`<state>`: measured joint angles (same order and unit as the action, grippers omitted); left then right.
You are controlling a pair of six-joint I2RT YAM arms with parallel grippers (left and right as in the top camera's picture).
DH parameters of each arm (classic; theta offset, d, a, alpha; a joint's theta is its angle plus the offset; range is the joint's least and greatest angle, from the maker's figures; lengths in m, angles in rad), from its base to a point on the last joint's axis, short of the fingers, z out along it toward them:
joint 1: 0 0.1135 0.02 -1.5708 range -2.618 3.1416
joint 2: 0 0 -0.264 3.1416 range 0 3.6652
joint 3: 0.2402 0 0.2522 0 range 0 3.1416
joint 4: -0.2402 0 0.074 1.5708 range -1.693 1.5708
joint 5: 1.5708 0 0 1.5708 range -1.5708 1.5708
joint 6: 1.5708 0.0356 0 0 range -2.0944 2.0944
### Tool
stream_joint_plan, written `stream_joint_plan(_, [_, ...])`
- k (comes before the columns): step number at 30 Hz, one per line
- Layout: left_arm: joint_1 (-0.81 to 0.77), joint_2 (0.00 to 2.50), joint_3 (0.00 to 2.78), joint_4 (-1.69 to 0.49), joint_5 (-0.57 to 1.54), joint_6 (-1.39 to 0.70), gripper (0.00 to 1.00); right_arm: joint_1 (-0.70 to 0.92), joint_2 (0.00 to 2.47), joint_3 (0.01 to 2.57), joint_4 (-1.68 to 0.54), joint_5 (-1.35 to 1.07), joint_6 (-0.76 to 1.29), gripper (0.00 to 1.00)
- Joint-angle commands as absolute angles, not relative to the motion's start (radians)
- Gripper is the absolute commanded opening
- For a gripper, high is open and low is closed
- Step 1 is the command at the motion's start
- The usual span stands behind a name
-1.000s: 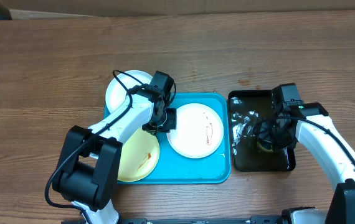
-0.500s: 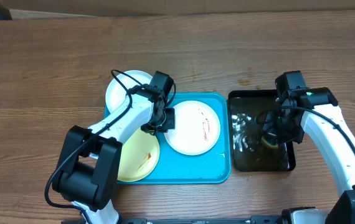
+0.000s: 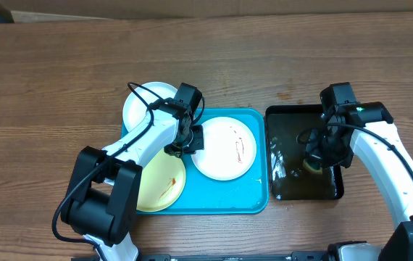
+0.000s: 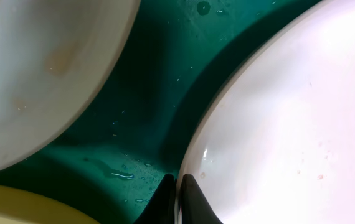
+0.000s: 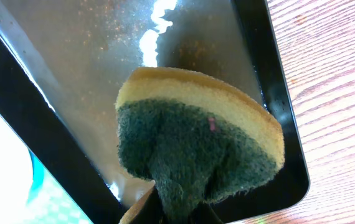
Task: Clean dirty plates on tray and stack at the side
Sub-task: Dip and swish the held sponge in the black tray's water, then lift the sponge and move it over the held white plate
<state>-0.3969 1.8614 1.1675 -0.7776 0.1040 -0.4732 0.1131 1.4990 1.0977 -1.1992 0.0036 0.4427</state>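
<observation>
a: where are the plates?
b: the middle white plate (image 3: 225,150) lies inside the turquoise tray (image 3: 243,201), nearer its right edge. the yellow plate (image 3: 161,183) overhangs the tray's front left corner, and the other white plate (image 3: 147,106) overhangs its back left corner.
a: and the grippers?
b: the left gripper (image 4: 176,198) is pinched tight on the middle white plate's left rim. the right gripper (image 5: 168,208) is clamped on a green-and-yellow sponge (image 5: 196,140), over the wet black tray (image 3: 293,190) just beside the turquoise tray's right edge.
</observation>
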Motion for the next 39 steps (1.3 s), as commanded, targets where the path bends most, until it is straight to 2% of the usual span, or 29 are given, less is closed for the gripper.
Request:
stream_joint_plan(1, [-0.394,1.877,1.166,-0.776,0.086,-0.498,0.04,0.118,1.495,1.119,-1.250,-0.002,0.485,0.04])
stream_joint_plan(8, [-0.394,1.877,1.166,-0.767,0.086,-0.498,0.04,0.118,1.495,1.149,-1.320,0.056,0.494,0.04])
stream_joint_plan(25, [-0.395,1.877,1.166,-0.765,0.087,-0.498,0.04,0.118,1.495,1.183,-1.278,-0.006,0.464,0.04])
stream_joint_plan(29, [-0.398,1.877,1.166,-0.763,0.088,-0.498,0.04,0.118,1.495,1.185,-1.256,-0.142,0.430,0.04])
stream_joint_plan(35, [-0.408,1.877,1.166,-0.751,0.098,-0.497,0.04,0.140,1.495,1.198,-1.119,-0.511,0.284,0.04])
stream_joint_plan(39, [-0.408,1.877,1.166,-0.743,0.098,-0.498,0.04,0.237,1.495,1.198,-1.000,-0.498,0.374,0.04])
